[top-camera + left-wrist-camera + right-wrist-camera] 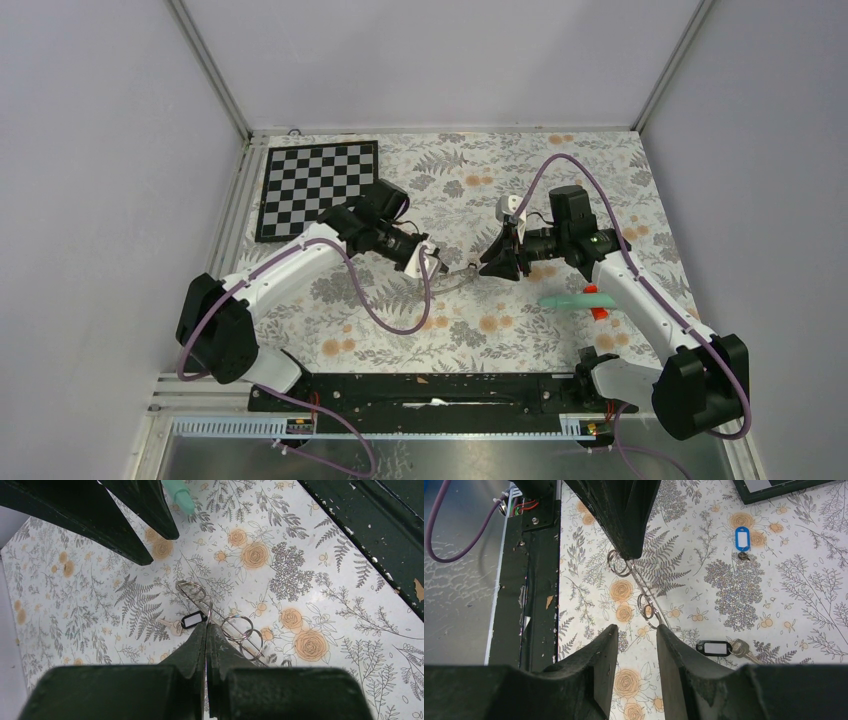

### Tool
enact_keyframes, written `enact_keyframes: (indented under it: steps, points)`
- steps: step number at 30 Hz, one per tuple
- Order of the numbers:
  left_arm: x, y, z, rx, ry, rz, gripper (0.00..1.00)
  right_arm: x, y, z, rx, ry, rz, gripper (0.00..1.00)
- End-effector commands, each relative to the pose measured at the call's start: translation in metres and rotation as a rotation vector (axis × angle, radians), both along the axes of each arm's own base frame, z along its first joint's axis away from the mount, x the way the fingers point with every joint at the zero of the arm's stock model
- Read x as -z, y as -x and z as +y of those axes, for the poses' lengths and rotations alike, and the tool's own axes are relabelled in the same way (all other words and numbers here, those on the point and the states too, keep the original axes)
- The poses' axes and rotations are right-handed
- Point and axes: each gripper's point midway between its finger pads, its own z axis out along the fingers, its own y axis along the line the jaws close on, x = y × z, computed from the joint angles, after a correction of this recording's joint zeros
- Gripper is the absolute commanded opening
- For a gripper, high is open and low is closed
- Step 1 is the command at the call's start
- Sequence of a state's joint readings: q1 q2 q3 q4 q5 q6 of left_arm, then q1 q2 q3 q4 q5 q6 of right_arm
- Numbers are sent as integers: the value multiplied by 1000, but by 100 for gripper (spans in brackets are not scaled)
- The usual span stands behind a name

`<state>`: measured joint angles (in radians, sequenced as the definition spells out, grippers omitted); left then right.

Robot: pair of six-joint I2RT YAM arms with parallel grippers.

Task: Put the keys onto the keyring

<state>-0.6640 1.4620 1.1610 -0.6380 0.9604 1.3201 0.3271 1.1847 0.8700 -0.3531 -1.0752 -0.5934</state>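
The keyring (640, 582) shows as a thin grey hoop seen edge-on, carrying several small split rings (237, 628). It spans between both grippers in the top view (462, 275). My left gripper (206, 626) is shut on the hoop's band and holds it above the table (432, 262). My right gripper (636, 628) is open, and its right finger (664, 635) sits at the hoop's other end (495, 265). The black-tagged key (714, 648) lies on the cloth under the hoop (194, 619). The blue-tagged key (742, 538) lies farther off. Both keys are hidden in the top view.
A long teal stick with a red piece (575, 299) lies right of the grippers. A chequered board (318, 188) lies at the back left. A black base rail (430, 392) runs along the near edge. Grey walls enclose the floral cloth (460, 330).
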Motion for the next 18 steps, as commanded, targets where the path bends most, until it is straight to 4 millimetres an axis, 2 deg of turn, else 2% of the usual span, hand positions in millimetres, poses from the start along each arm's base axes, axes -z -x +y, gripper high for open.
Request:
enact_keyframes:
  steps: [1, 12, 18]
  points:
    - [-19, 0, -1, 36, 58, -81, 0, -3, 3, 4, -28, -24, -13, 41]
    - [-19, 0, -1, 4, 61, -25, 0, -3, 2, 4, -26, -22, -18, 41]
    - [-32, -8, -13, -138, 99, 176, 0, -7, 3, 5, -32, -32, -18, 41]
